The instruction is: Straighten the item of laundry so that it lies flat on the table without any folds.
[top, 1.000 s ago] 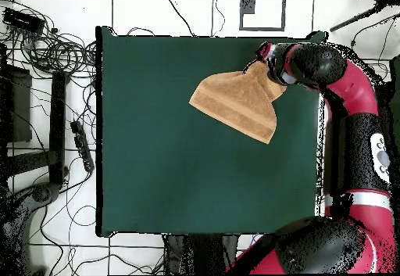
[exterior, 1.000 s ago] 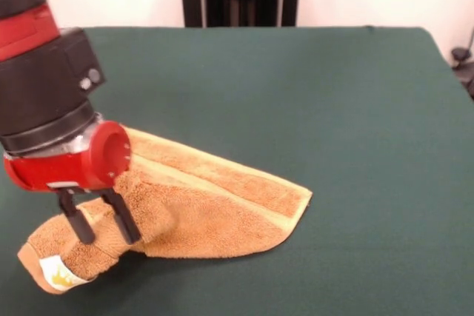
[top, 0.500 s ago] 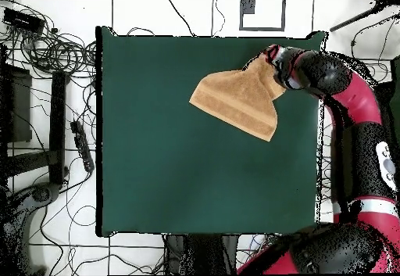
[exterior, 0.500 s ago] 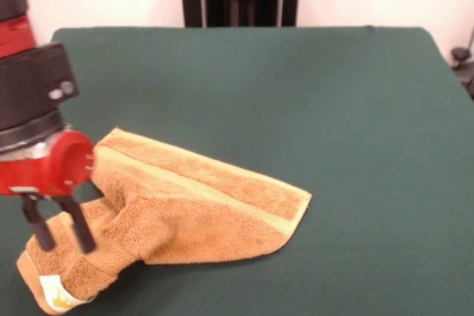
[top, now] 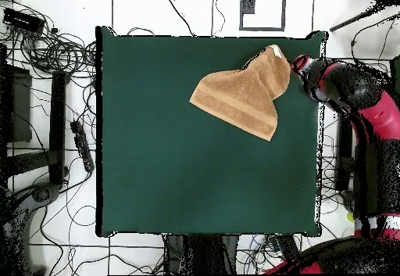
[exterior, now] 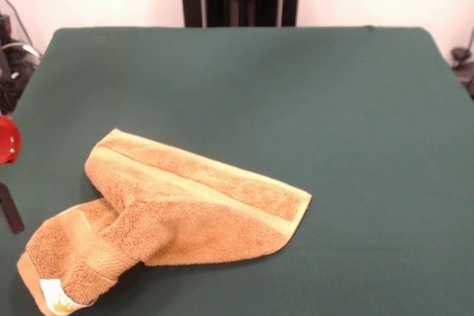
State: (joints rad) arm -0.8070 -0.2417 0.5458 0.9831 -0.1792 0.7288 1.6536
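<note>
Orange-tan terry towel (exterior: 178, 209) is sitting near one edge of the green table (exterior: 311, 101), still folded over itself, with one end bunched into a narrow roll and a little white tag (exterior: 58, 297) at the tip. Gripper (top: 299, 62) is just off that bunched end, and it's open, not clenched.

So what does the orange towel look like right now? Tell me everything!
The towel is fluffy orange-tan terry cloth with a paler stripe near its hem and a little white tag at one end. It lies on the green table, not flat: one end is bunched and folded over itself, the other end spreads wider. Only the table touches it. The robot's pincer is off to the side, apart from it.
</note>
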